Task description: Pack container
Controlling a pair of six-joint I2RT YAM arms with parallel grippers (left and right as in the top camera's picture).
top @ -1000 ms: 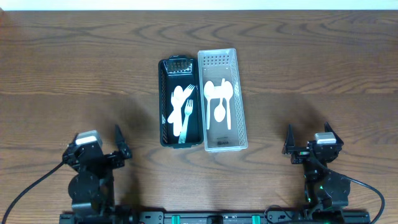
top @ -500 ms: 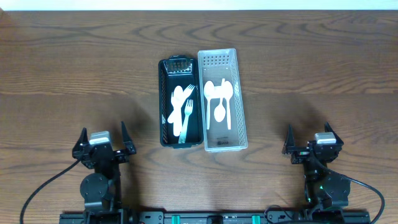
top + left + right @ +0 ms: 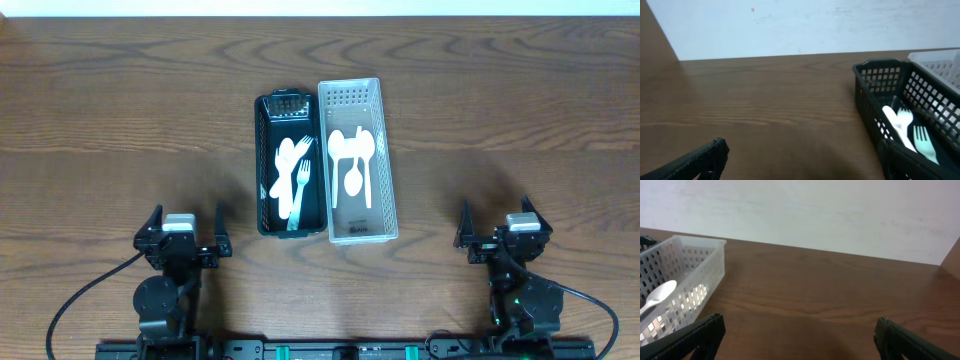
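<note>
Black basket (image 3: 262, 170) of forks (image 3: 300, 178) and white basket (image 3: 389, 175) of spoons (image 3: 354, 178) are set touching mid-counter (image 3: 120, 90). Left gripper (image 3: 187, 220) at 7 o'clock, right gripper (image 3: 496, 212) at 5 o'clock — both spread, nothing held.

Brown woodgrain table (image 3: 500, 120); black mesh basket (image 3: 262, 150), white forks (image 3: 300, 178); white perforated basket (image 3: 350, 95), white spoons (image 3: 353, 160).

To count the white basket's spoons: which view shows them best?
Overhead: the spoons lie fully visible in the white basket. Right wrist shows one spoon bowl behind the mesh; left wrist, only the basket's corner.
</note>
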